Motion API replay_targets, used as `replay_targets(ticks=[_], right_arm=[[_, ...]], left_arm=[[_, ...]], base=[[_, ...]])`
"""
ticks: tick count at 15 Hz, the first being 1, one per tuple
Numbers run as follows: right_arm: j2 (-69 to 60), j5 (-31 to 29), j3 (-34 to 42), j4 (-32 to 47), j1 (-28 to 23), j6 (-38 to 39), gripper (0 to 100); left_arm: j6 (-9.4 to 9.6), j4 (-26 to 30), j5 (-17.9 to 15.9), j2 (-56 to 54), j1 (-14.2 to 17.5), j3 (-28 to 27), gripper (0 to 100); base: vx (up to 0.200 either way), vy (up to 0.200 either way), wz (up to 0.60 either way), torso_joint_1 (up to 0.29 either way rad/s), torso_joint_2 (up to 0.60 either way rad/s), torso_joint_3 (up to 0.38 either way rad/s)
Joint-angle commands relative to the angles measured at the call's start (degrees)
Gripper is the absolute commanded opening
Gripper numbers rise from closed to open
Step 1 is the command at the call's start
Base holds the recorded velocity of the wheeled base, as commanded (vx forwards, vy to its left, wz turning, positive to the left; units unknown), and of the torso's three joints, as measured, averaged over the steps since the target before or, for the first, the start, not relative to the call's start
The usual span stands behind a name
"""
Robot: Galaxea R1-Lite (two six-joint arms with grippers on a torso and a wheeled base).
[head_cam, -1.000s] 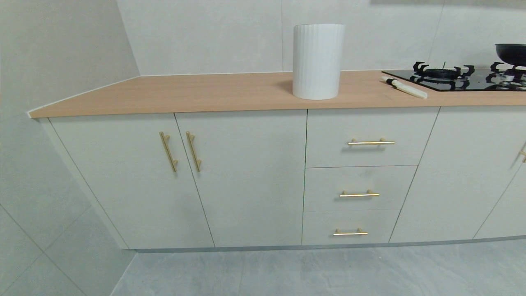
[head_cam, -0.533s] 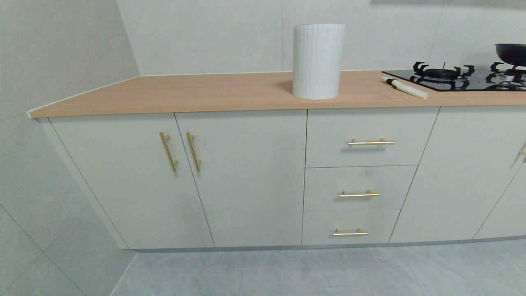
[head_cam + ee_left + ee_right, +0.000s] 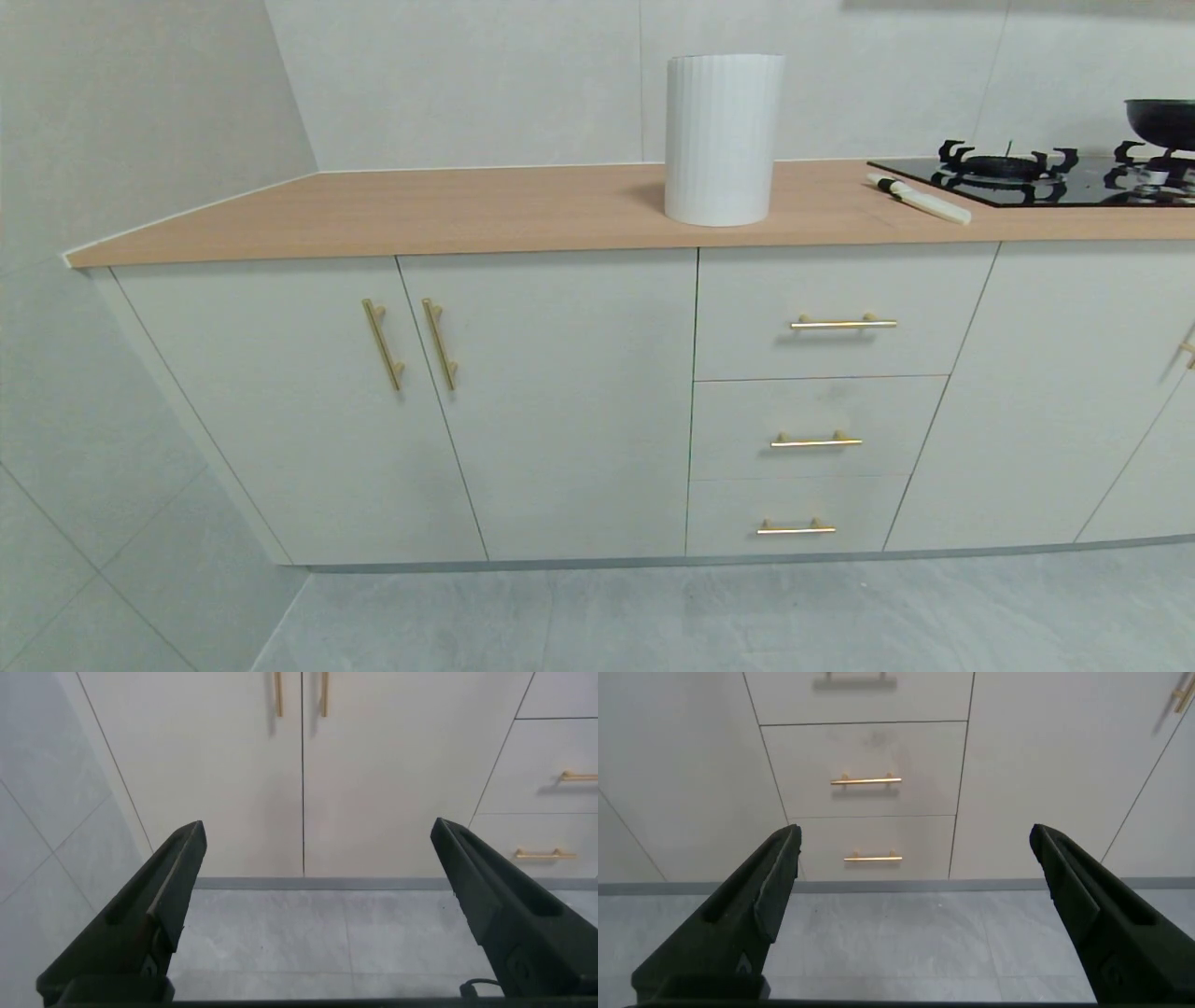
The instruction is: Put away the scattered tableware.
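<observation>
A knife with a cream handle and black collar (image 3: pixel 919 199) lies on the wooden countertop (image 3: pixel 448 210), just left of the stove. A tall white ribbed cylinder container (image 3: pixel 721 138) stands upright on the counter left of the knife. My left gripper (image 3: pixel 313 854) is open and empty, held low in front of the double cabinet doors (image 3: pixel 301 765) above the floor. My right gripper (image 3: pixel 910 854) is open and empty too, low in front of the drawer stack (image 3: pixel 867 770).
A black gas stove (image 3: pixel 1046 177) with a dark pan (image 3: pixel 1160 119) sits at the counter's right end. Below are two cabinet doors with gold handles (image 3: pixel 411 343) and three drawers (image 3: pixel 822 383). A tiled wall closes the left side; grey floor lies in front.
</observation>
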Motion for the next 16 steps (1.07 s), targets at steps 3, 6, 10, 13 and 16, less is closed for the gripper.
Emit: replay_targets(ticks=[3, 6, 10, 13, 16], right_arm=[[0.18, -0.03, 0.02, 0.26, 0.0, -0.07, 100], [0.18, -0.03, 0.02, 0.26, 0.0, -0.07, 100], [0.18, -0.03, 0.02, 0.26, 0.0, -0.07, 100], [0.18, -0.03, 0.02, 0.26, 0.0, -0.07, 100], [0.18, 0.14, 0.02, 0.35, 0.0, -0.15, 100]], left_arm=[[-0.02, -0.01, 0.01, 0.01, -0.03, 0.02, 100], [-0.02, -0.01, 0.01, 0.01, 0.06, 0.02, 100], [0.16, -0.01, 0.01, 0.01, 0.06, 0.02, 100], [0.07, -0.01, 0.01, 0.1, 0.06, 0.02, 100], [0.16, -0.01, 0.01, 0.01, -0.03, 0.02, 100]], base=[[0.0, 0.0, 0.0, 0.0, 0.0, 0.0], [0.0, 0.0, 0.0, 0.0, 0.0, 0.0], [0.0, 0.0, 0.0, 0.0, 0.0, 0.0], [0.133, 0.0, 0.0, 0.002, 0.0, 0.003], [0.2, 0.0, 0.0, 0.004, 0.0, 0.002]])
